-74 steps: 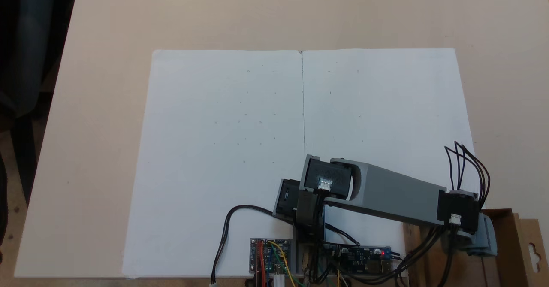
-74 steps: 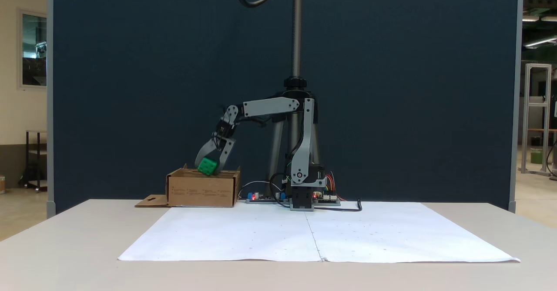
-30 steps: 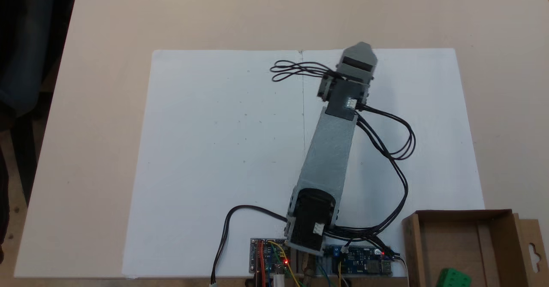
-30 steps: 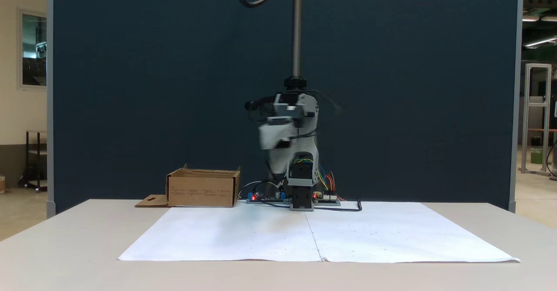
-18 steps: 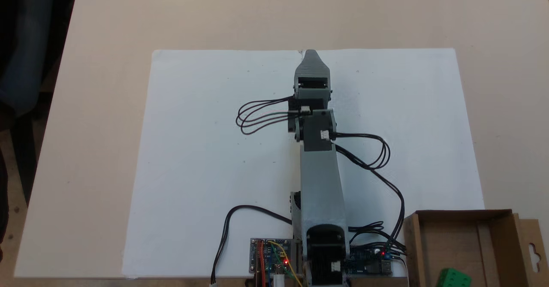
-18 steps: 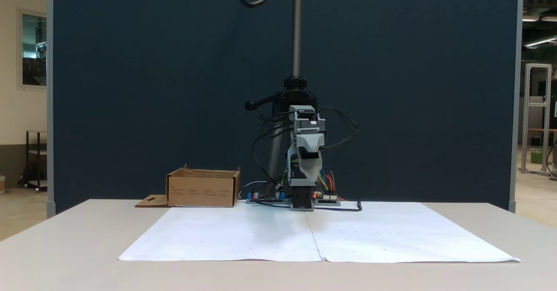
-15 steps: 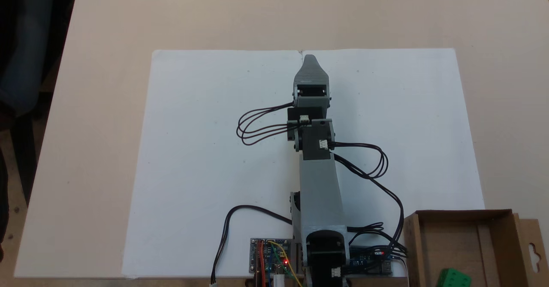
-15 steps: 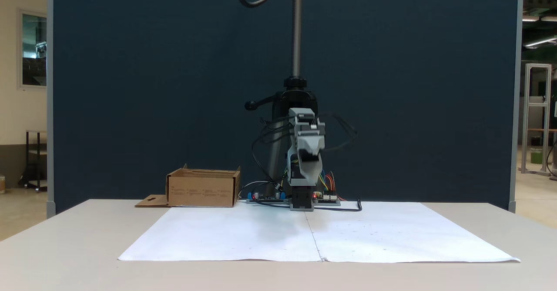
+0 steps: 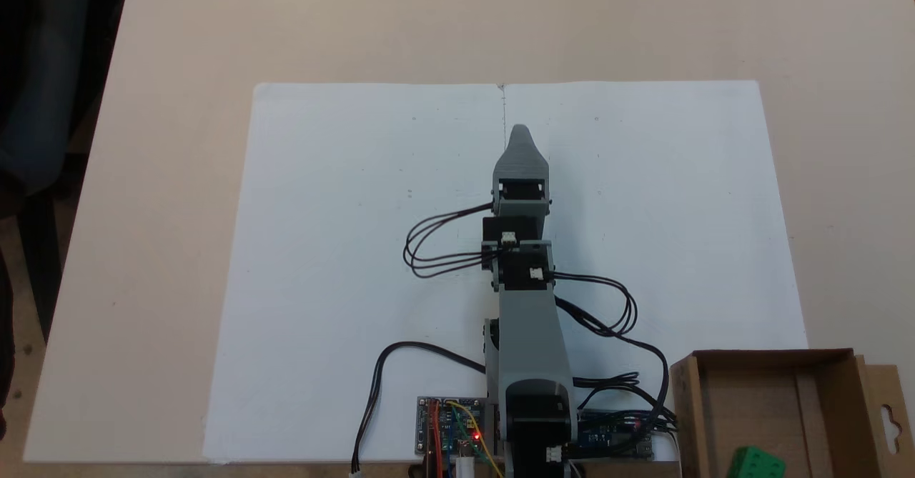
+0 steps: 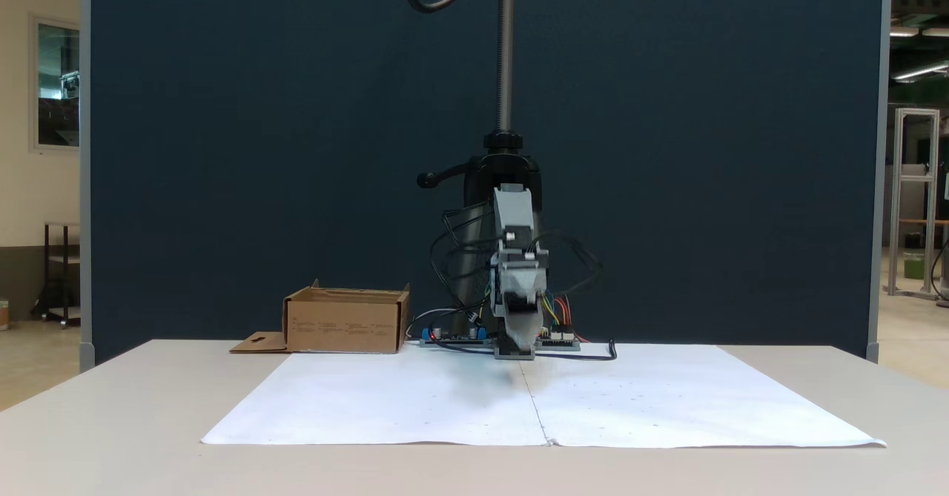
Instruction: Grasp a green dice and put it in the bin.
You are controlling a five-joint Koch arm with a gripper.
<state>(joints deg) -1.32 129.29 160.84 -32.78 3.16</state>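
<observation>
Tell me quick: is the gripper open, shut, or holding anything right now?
Gripper: cannot be told, since the jaws overlap in both fixed views. It holds nothing; the green dice lies in the box.

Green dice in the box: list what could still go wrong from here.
1. The green dice lies near the bin wall at the top-down fixed view's lower edge; a knock to the low cardboard could tip it out.
2. The loose black cables loop beside the arm and might snag.
3. The gripper points over the white paper; lower, it could scrape it.
</observation>
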